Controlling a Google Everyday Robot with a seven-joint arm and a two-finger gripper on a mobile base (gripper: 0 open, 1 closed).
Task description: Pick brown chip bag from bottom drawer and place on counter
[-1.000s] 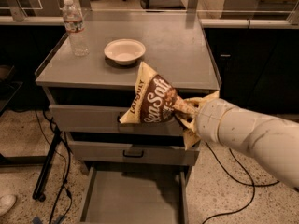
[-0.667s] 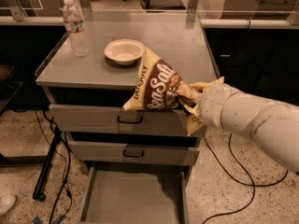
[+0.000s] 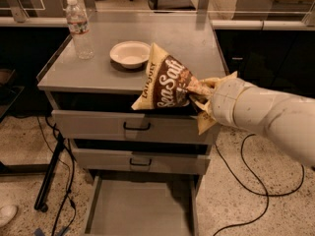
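Your gripper (image 3: 199, 90) hangs at the front right corner of the surface (image 3: 172, 38), jaws pinching the brown chip bag (image 3: 165, 82) by its right end. The bag is held aloft, its long axis running left from the jaws across the front edge. The bottom drawer (image 3: 140, 205) stands open below.

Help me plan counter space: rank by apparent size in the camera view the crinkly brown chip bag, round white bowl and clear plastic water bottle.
1. The brown chip bag, nearest the camera, clamped in the gripper at the counter's front edge.
2. Alike, unranked: water bottle and white bowl.
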